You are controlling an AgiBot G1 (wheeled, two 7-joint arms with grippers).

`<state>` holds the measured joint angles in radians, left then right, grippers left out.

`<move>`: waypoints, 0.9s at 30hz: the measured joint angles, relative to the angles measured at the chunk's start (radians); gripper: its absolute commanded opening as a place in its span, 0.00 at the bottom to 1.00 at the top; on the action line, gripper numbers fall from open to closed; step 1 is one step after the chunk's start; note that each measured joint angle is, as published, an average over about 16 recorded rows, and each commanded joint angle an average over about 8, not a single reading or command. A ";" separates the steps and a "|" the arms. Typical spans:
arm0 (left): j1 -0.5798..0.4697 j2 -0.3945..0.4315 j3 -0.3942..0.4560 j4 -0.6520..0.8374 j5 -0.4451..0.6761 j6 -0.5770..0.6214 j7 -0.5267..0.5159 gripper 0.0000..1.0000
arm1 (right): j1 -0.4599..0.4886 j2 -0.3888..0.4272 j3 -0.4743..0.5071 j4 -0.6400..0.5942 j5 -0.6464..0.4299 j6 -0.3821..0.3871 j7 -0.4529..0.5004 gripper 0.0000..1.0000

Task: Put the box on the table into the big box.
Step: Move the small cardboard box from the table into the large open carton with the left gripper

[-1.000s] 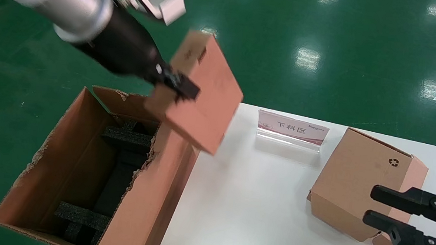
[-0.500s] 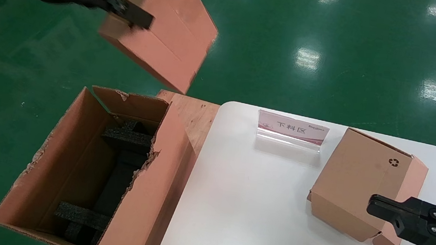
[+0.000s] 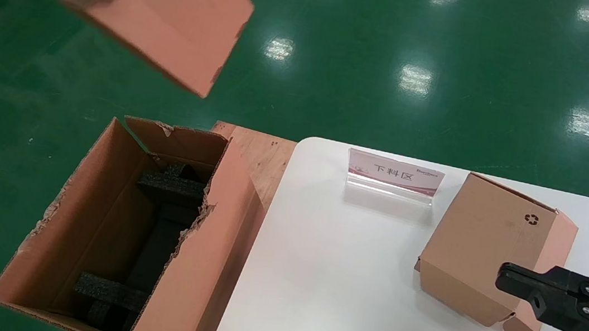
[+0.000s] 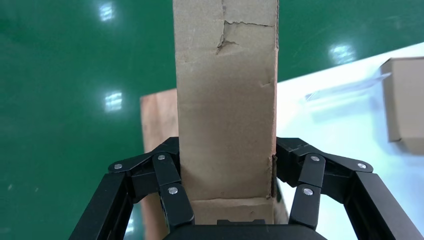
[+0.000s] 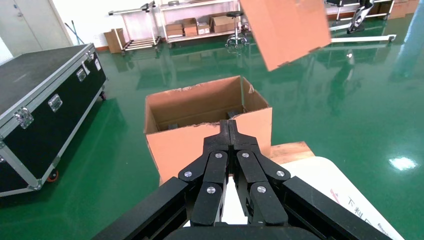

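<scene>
Two cartons are in play, and only one is in my grip: my left gripper (image 4: 225, 200) has its jaws clamped on opposite faces of the box (image 3: 162, 8), holding it high in the air, tilted, out over the green floor (image 3: 454, 50) and beyond the far end of the big box (image 3: 190, 282). The box is off the table (image 3: 347, 284) and well above the big box's ragged rim, not yet over the opening. So I judge this to be the carry step, with the drop not yet made. The next move calls for bringing the box over the open mouth, levelling it so it clears the torn rims, lowering it toward the black foam blocks (image 3: 171, 187), and only then parting the jaws.

My right gripper (image 5: 230, 131) sits idle with its jaws pressed together, low over the near right part of the table, just beside the carton with the recycling mark (image 3: 486, 251).

The left wrist view shows what the head view cannot: both jaws bearing on the cardboard, and a crease and small tear in the face between them. The right wrist view gives a level look at the big box from its side, with the carried box hanging above and behind it. The head view looks most clearly down into the big box at the foam, and shows the sign stand (image 3: 394, 175) on the table.
</scene>
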<state>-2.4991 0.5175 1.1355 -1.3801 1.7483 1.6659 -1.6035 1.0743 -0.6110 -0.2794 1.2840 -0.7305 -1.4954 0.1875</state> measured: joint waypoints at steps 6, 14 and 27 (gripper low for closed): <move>-0.059 -0.037 0.052 0.001 0.008 0.034 0.015 0.00 | 0.000 0.000 0.000 0.000 0.000 0.000 0.000 1.00; -0.126 -0.080 0.145 -0.002 0.005 0.057 0.015 0.00 | 0.000 0.000 0.000 0.000 0.000 0.000 0.000 1.00; -0.209 -0.103 0.358 -0.006 -0.026 0.070 -0.056 0.00 | 0.000 0.000 0.000 0.000 0.000 0.000 0.000 1.00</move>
<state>-2.7085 0.4143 1.4938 -1.3866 1.7225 1.7357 -1.6599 1.0743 -0.6110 -0.2794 1.2840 -0.7305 -1.4954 0.1876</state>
